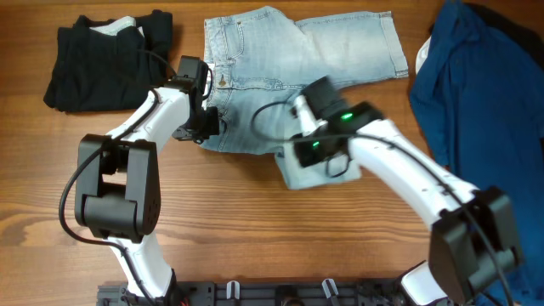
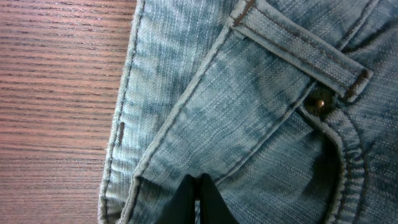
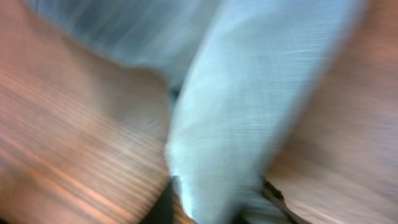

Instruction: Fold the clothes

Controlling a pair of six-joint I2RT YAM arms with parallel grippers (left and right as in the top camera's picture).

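Observation:
The pale light-blue denim shorts lie across the far middle of the table, waistband to the left. One leg is drawn toward the near side. My left gripper is at the near-left waist corner. In the left wrist view its fingers are shut together, pinching the denim below a belt loop and rivet. My right gripper is opening at the hem of the drawn-out leg. The right wrist view is blurred by motion, with pale fabric hanging between its fingers.
A folded black garment lies at the far left. A large dark-blue garment is heaped at the right edge. Bare wooden table runs along the near side between the arm bases.

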